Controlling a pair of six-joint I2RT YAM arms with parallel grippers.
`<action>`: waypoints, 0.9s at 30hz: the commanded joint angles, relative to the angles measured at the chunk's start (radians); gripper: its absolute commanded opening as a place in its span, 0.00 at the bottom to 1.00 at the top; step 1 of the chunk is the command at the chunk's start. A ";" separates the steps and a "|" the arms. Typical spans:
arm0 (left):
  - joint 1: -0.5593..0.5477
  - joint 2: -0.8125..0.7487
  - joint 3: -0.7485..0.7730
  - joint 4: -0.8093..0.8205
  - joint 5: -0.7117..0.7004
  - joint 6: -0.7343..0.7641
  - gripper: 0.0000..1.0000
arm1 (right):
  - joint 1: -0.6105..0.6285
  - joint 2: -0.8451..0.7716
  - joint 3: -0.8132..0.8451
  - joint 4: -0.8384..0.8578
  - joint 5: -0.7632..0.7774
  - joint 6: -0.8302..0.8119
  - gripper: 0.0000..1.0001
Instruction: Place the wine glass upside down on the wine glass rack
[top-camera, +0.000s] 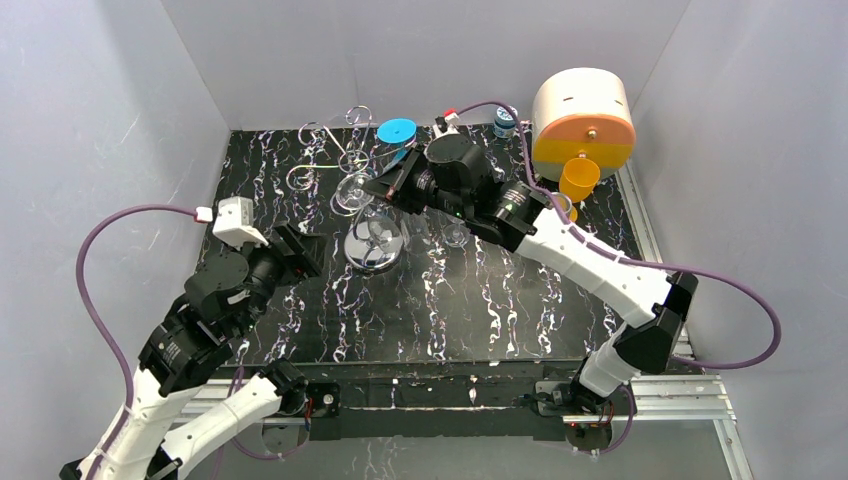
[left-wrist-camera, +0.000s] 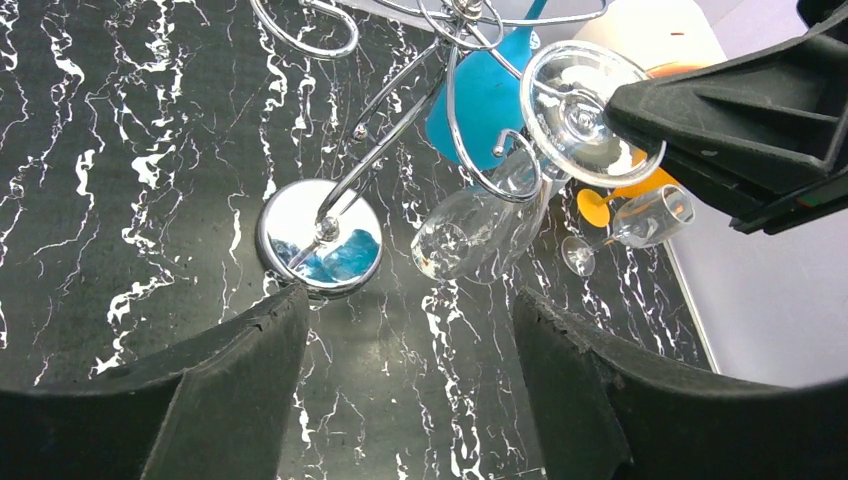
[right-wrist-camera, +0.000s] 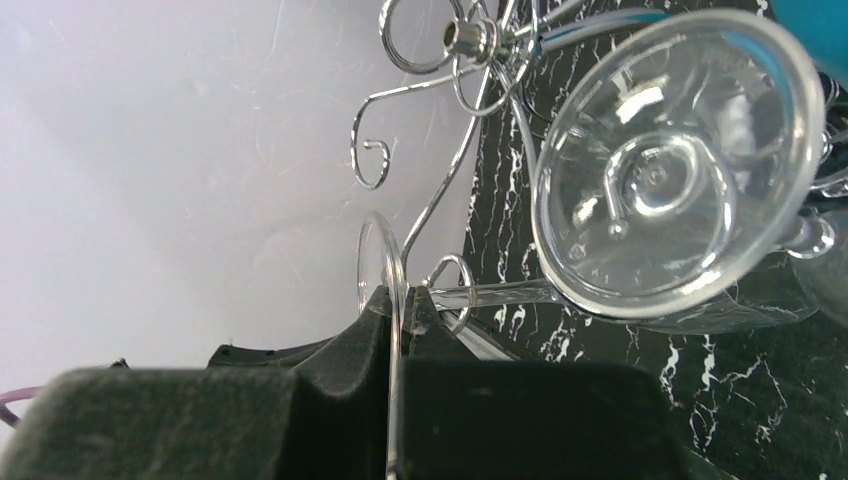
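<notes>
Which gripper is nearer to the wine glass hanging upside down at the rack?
Right. The right gripper pinches the foot of the wine glass; the left gripper hovers open, apart from it, near the chrome base of the rack.

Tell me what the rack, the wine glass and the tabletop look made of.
The rack: metal wire, probably chromed; it shines and mirrors nearby colours. The wine glass: clear glass or clear plastic; the table shows through it. The tabletop: black with white marble-like veins, possibly a printed sheet.
</notes>
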 joint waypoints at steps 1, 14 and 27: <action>-0.005 -0.011 0.026 0.001 -0.034 -0.014 0.72 | -0.003 0.021 0.078 0.116 -0.012 0.010 0.01; -0.004 -0.026 0.042 -0.025 -0.067 -0.032 0.72 | -0.008 0.084 0.128 0.161 -0.094 -0.030 0.01; -0.004 -0.045 0.076 -0.067 -0.096 -0.020 0.73 | -0.008 0.079 0.090 0.163 -0.190 0.000 0.01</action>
